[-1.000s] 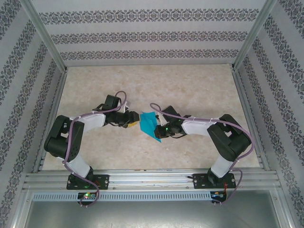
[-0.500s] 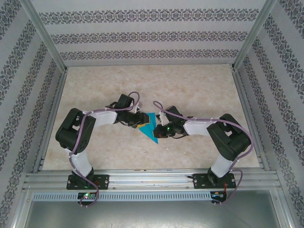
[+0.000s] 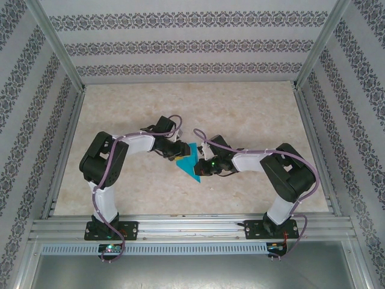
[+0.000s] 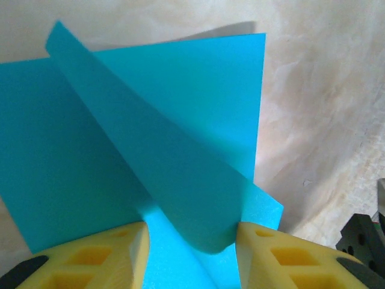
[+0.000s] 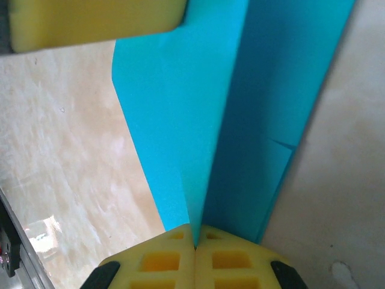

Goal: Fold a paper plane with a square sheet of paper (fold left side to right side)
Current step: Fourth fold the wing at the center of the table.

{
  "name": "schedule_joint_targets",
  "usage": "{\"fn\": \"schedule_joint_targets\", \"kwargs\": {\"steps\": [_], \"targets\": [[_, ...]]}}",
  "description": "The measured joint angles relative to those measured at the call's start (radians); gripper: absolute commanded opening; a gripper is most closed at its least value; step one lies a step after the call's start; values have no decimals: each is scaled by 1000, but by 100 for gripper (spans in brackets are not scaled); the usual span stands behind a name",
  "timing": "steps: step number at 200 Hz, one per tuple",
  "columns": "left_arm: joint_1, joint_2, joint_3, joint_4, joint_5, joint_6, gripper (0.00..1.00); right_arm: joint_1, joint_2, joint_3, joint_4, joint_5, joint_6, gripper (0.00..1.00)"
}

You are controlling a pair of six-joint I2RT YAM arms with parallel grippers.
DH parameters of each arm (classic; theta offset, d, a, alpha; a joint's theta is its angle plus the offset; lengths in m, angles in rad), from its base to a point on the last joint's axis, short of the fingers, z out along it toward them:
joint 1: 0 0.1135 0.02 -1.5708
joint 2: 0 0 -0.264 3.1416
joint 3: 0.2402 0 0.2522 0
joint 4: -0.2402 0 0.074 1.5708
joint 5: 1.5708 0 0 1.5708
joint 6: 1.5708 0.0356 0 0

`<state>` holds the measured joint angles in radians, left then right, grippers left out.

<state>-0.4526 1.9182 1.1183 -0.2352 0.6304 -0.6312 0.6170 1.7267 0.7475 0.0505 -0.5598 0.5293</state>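
The right gripper (image 5: 194, 232) had its two yellow fingers pressed together on a raised fold of the teal-blue sheet of paper (image 5: 180, 120). From that pinch the sheet widened upward, with a brighter panel on the left and a shaded panel on the right. The left gripper's yellow finger (image 5: 90, 21) lay over the sheet's upper left corner. The beige marbled surface (image 5: 66, 138) showed on both sides of the sheet.

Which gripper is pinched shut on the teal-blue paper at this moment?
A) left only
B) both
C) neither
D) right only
D: the right gripper has its jaws closed together on the teal-blue paper, while the left gripper has its jaws apart on either side of a raised flap.
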Motion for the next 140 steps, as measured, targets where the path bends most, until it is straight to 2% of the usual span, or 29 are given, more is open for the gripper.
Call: {"fn": "schedule_joint_targets", "kwargs": {"steps": [27,65,101,140], "targets": [[-11,12,26,-26,-19,16,43,0,2,0,4,-5,0,0],[-12,17,34,-40,-27,27,43,0,2,0,5,-7,11,8],[-13,17,34,-42,-29,30,43,-13,-8,0,6,-11,23,21],[-13,18,39,-47,-30,30,43,-43,-89,-4,11,-29,44,36]]}}
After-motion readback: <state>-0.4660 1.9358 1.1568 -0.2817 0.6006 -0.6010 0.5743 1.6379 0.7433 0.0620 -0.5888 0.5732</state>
